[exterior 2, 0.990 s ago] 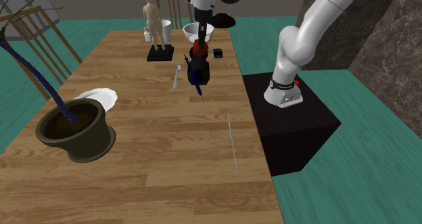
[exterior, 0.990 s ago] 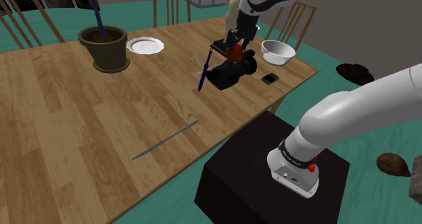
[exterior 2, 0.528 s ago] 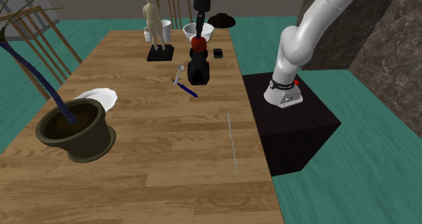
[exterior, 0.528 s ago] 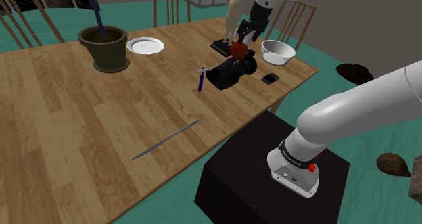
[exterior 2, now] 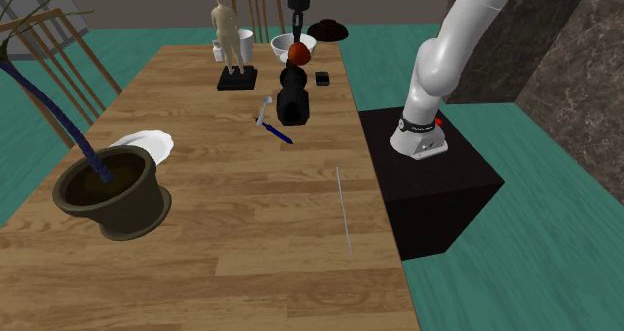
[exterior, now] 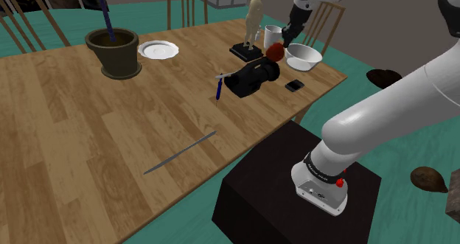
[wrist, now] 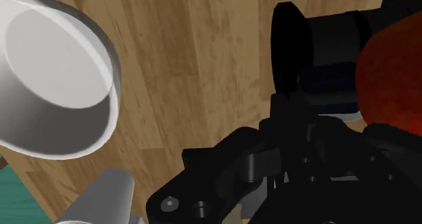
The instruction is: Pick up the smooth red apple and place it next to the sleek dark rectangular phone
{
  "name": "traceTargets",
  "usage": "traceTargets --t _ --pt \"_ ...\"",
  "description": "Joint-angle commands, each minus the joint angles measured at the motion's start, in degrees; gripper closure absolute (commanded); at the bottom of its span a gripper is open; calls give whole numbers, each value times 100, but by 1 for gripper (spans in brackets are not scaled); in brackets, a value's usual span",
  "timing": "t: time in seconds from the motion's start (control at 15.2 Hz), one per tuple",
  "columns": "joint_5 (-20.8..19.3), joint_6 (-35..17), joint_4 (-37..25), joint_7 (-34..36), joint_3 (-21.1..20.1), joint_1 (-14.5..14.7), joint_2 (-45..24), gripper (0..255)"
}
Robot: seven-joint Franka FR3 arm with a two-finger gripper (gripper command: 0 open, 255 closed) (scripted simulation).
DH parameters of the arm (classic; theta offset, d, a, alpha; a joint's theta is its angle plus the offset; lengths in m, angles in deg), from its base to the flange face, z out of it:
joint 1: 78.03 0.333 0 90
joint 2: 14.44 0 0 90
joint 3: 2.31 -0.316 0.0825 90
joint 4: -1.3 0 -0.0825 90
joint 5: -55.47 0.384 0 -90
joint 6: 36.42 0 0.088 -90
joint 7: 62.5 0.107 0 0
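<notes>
The gripper is closed with the apple outside its fingers, a dark red ball just above the end of the black camera nearest the white bowl. In the second exterior view the apple is under the gripper, in front of the bowl and over the camera. In the wrist view the apple sits close by the camera's round front, with the bowl off to the other side over the wood. The phone lies flat near the table edge facing the stand, just beside the camera and apart from the apple; in the second exterior view the phone is toward the picture's right of the camera. A white mug and a pale statue stand behind the camera, and a blue pen lies beside it. Well apart, toward the shoulder view's left, are a white plate and a dark pot. A thin grey rod lies alone on the boards.
</notes>
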Motion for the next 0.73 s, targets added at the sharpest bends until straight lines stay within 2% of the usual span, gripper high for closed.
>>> traceTargets --t 0.0,0.07,0.13,0.66 --pt "18 10 -172 -298 186 -87 -186 255" --pt "4 6 -70 -163 107 -54 -76 255" --pt "4 6 -70 -163 106 -54 -76 0" --pt "-154 2000 -1335 -40 -612 541 -770 0"
